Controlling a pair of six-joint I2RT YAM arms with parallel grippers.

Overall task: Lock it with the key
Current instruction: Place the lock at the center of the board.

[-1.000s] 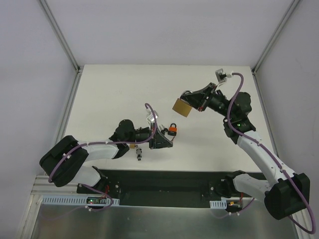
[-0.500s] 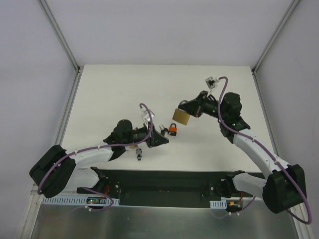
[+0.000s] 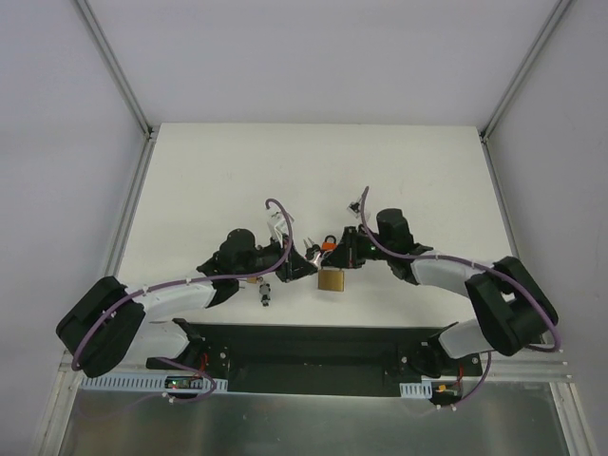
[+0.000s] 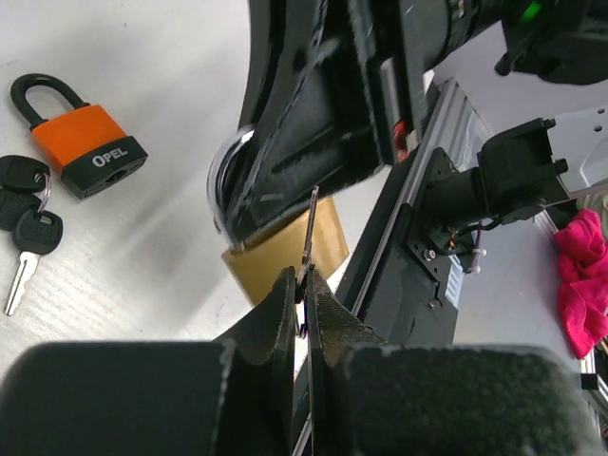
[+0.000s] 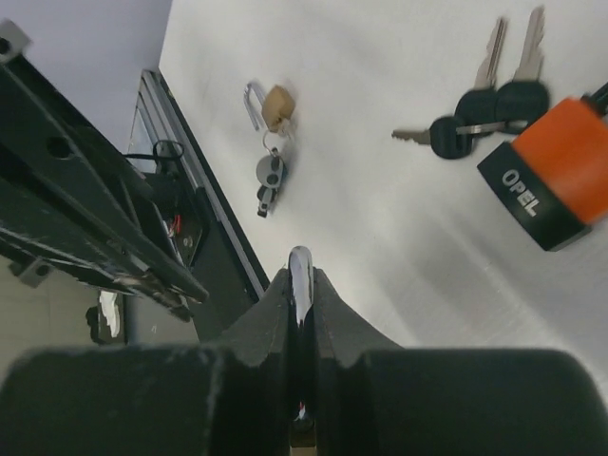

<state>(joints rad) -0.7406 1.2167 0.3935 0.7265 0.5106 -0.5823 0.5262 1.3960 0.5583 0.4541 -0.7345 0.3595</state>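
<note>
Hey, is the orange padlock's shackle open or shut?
Shut: in the left wrist view, the orange padlock lies flat with both shackle legs seated in its body.

Overhead camera plus one on each wrist.
Top view looks down on the whole table (image 3: 218,180); left wrist faces the brass padlock (image 4: 328,237) close up; all three share the orange padlock (image 5: 560,171).

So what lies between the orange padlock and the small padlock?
The black-headed keys, beside the orange padlock; bare table toward the small padlock. Right wrist view.
</note>
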